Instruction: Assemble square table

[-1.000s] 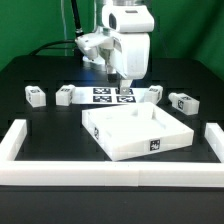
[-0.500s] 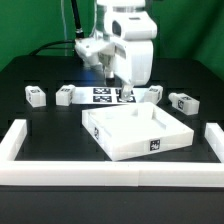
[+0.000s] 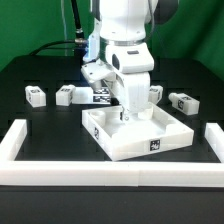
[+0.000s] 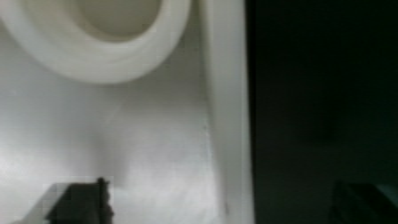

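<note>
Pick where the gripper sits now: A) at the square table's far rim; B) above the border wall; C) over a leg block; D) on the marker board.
A: the gripper is at the far rim of the square table, jaws open astride it in the wrist view.

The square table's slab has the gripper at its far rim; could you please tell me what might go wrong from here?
1. The open gripper straddles only the rim; the loose slab may slide or twist as the fingers close.
2. Held by one edge, the slab may tilt when lifted.
</note>
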{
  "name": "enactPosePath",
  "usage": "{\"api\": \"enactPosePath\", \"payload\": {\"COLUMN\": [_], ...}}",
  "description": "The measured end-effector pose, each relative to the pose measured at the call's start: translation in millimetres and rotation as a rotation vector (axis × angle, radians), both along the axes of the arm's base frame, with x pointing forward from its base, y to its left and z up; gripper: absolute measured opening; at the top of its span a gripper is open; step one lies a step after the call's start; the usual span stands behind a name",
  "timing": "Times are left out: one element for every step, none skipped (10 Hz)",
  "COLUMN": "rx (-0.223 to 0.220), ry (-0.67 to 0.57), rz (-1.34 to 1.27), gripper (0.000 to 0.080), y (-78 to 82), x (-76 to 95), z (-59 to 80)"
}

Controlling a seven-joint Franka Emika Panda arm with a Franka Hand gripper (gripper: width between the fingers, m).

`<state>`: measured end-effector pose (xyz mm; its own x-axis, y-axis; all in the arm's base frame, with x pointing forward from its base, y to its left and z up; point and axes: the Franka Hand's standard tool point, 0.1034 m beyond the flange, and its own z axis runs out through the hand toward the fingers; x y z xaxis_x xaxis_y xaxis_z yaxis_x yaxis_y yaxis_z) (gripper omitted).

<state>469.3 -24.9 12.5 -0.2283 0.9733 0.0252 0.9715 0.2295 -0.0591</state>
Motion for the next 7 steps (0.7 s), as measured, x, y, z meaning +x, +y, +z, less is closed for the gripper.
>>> {"api": "enactPosePath", "payload": {"rx": [0.0,0.0,0.0,0.0,0.0,0.0,0.0], "ry": [0.001,0.001,0.002,0.002,-0.003,-0.004,-0.004], "rz": [-0.001,-0.001,-0.002,-0.002,-0.003,-0.004,-0.004], "gripper": [0.0388,0.0388,0.0204,0.0079,0.0079,0.0058,0.0058], "y": [-0.2,-0.6,-0.7,-0.9,-1.1,-1.1,-1.2], "x": [-0.4,-0.5,-0.6,-0.8,0.4,0.7,0.7], "z": [-0.5,-0.6,-0.7,-0.9,-0.3,-0.2,-0.2]}}
